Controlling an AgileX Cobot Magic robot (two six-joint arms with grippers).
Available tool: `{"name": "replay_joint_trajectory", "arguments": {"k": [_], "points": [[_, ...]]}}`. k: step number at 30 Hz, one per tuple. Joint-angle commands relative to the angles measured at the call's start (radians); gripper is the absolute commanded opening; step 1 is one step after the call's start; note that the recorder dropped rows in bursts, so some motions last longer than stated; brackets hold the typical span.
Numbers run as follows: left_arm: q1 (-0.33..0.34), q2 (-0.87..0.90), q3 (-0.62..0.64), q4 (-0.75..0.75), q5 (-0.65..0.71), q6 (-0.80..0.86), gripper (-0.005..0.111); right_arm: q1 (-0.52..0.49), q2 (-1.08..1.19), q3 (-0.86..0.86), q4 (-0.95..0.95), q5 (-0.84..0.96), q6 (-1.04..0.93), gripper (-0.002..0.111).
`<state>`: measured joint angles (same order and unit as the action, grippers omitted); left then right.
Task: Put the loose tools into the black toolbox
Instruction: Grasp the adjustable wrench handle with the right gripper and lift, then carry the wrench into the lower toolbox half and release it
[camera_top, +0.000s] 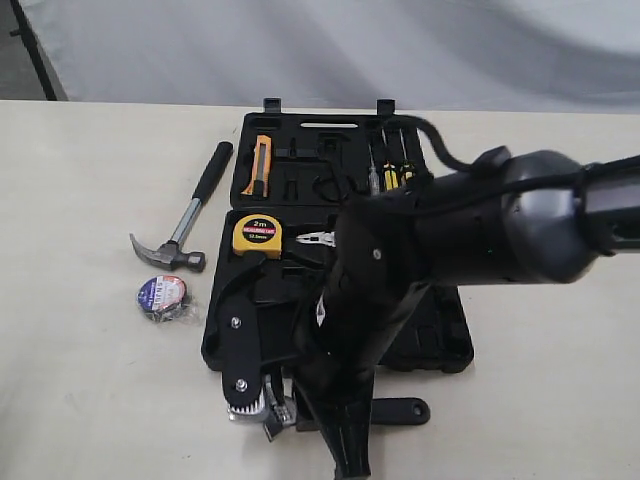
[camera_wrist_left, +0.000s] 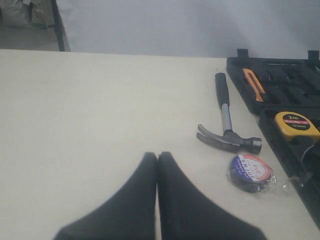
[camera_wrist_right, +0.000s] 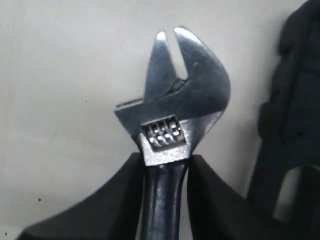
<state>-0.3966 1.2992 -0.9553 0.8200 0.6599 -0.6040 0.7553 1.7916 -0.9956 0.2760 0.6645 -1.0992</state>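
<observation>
**Firmly gripped, the wrench could yet twist on its way in**

Clearly the right gripper (camera_wrist_right: 165, 167) is clamped on the adjustable wrench (camera_wrist_right: 177, 95), its fingers pinching the black handle just under the silver head. In the exterior view the wrench sits at the near edge of the black toolbox (camera_top: 445, 350), outside it, with its handle running off to one side. Whether it is clear of the table cannot be told. The left gripper (camera_wrist_left: 157, 160) has its fingers pressed together on nothing, over bare table. It is apart from the claw hammer (camera_wrist_left: 227, 132) and the tape roll (camera_wrist_left: 250, 173), which both lie beside the box.

The main hazard is probably the hold itself. With the grip so close to the head, the long handle hangs unsupported and could pivot between the pads during the carry. A swinging handle might strike the box rim or knock the yellow tape measure (camera_top: 257, 236). The right arm also hides much of the tray, so a badly aimed release could leave the wrench propped across the moulded slots.
</observation>
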Motion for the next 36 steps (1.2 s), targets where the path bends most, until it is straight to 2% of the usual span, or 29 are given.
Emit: {"name": "replay_joint_trajectory", "arguments": {"k": [1,7,10,15,21,24,31,34,36], "points": [[0.003,-0.008,0.009,-0.014,-0.017,-0.01,0.001,0.003,-0.067,-0.065,-0.038,0.056,0.022,-0.001],[0.003,-0.008,0.009,-0.014,-0.017,-0.01,0.001,-0.006,-0.063,-0.204,-0.332,0.175,0.285,-0.001],[0.003,-0.008,0.009,-0.014,-0.017,-0.01,0.001,-0.046,-0.063,-0.253,-0.373,0.182,0.333,-0.001],[0.003,-0.008,0.009,-0.014,-0.017,-0.01,0.001,-0.113,-0.063,-0.281,-0.292,0.182,0.369,-0.001],[0.003,-0.008,0.009,-0.014,-0.017,-0.01,0.001,-0.105,-0.033,-0.274,-0.092,0.188,0.369,0.0],[0.003,-0.008,0.009,-0.014,-0.017,-0.01,0.001,-0.075,0.002,-0.259,-0.058,0.204,0.366,0.001],[0.003,-0.008,0.009,-0.014,-0.017,-0.01,0.001,0.025,0.089,-0.225,-0.058,0.205,0.347,0.041],[0.003,-0.008,0.009,-0.014,-0.017,-0.01,0.001,0.055,0.118,-0.225,-0.058,0.201,0.347,0.047],[0.003,-0.008,0.009,-0.014,-0.017,-0.01,0.001,0.069,0.136,-0.225,-0.058,0.201,0.347,0.047]]}}
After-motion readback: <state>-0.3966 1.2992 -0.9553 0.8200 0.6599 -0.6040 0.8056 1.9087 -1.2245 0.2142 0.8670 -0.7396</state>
